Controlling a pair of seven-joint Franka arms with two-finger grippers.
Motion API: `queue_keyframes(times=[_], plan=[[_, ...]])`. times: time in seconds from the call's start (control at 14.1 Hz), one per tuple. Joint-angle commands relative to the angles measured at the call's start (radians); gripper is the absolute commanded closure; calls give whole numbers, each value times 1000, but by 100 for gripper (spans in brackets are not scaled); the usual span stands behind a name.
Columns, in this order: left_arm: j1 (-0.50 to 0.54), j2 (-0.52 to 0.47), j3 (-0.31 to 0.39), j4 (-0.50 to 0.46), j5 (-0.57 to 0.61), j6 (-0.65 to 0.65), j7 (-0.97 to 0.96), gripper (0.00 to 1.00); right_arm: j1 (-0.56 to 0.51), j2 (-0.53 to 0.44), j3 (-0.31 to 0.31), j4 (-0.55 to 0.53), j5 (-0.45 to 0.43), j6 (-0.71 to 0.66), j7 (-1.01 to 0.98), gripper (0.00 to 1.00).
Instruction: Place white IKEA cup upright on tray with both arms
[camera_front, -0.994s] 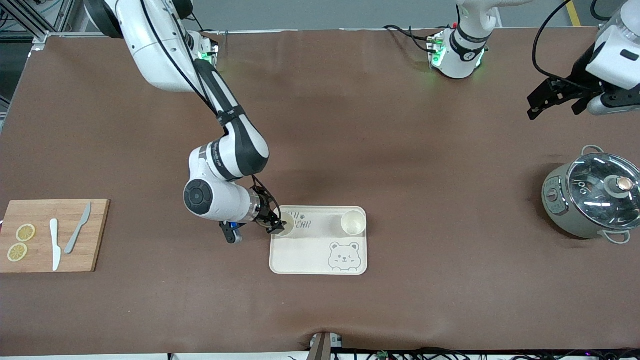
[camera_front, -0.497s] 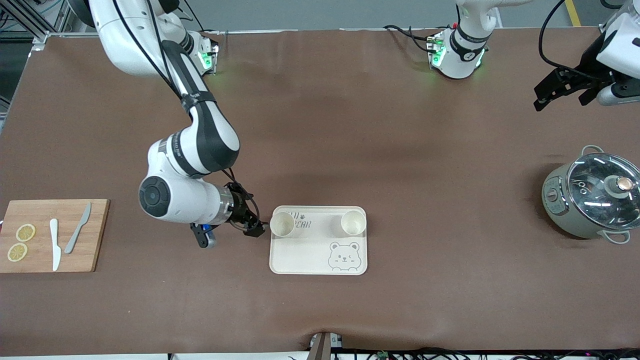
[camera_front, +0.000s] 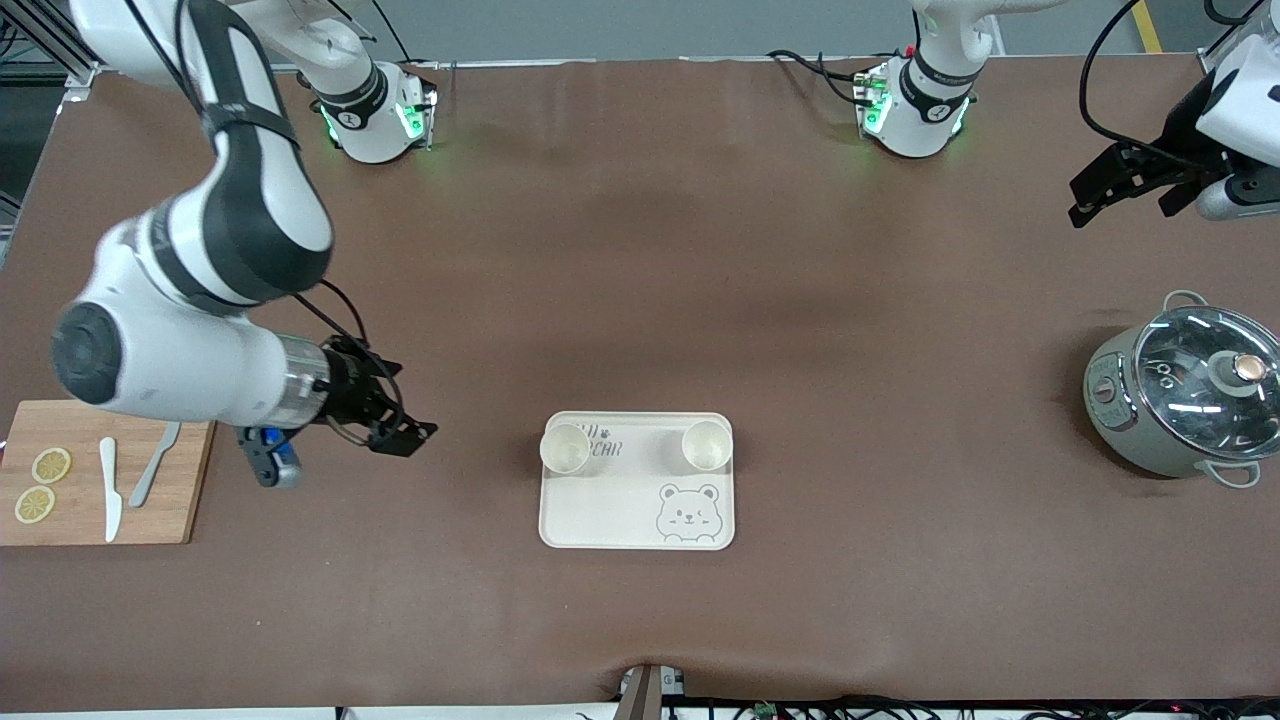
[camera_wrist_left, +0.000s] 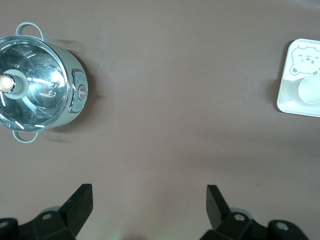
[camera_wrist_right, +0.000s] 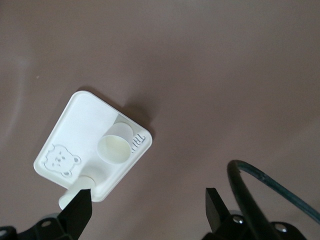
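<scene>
Two white cups stand upright on the cream tray (camera_front: 620, 512), along the edge of it farther from the front camera. One cup (camera_front: 565, 448) is toward the right arm's end, the other cup (camera_front: 706, 445) toward the left arm's end. My right gripper (camera_front: 405, 438) hangs open and empty over the table between the cutting board and the tray. Its wrist view shows the tray (camera_wrist_right: 82, 120), one cup (camera_wrist_right: 116, 145) and the other cup (camera_wrist_right: 70, 196) partly hidden by a finger. My left gripper (camera_front: 1122, 210) waits open and empty, high over the table at the left arm's end.
A wooden cutting board (camera_front: 85, 520) with lemon slices and two knives lies at the right arm's end. A grey pot with a glass lid (camera_front: 1185, 395) stands at the left arm's end and shows in the left wrist view as the pot (camera_wrist_left: 37, 82).
My right gripper has drawn back from the cup on the tray toward the cutting board, leaving the cup upright. The left gripper rose slightly and then held still.
</scene>
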Motion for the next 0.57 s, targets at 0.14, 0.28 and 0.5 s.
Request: queue_keyframes(times=[0.14, 0.28, 0.5], plan=[[11, 16, -2, 45, -8, -37, 34, 0, -77, -157, 16, -34, -127, -133, -236, 0], [9, 29, -2, 64, 5, -37, 34, 0, -125, -214, 14, -61, -159, -152, -398, 0], [11, 35, -2, 79, 8, -37, 34, 0, -195, -319, 16, -174, -245, -152, -622, 0]])
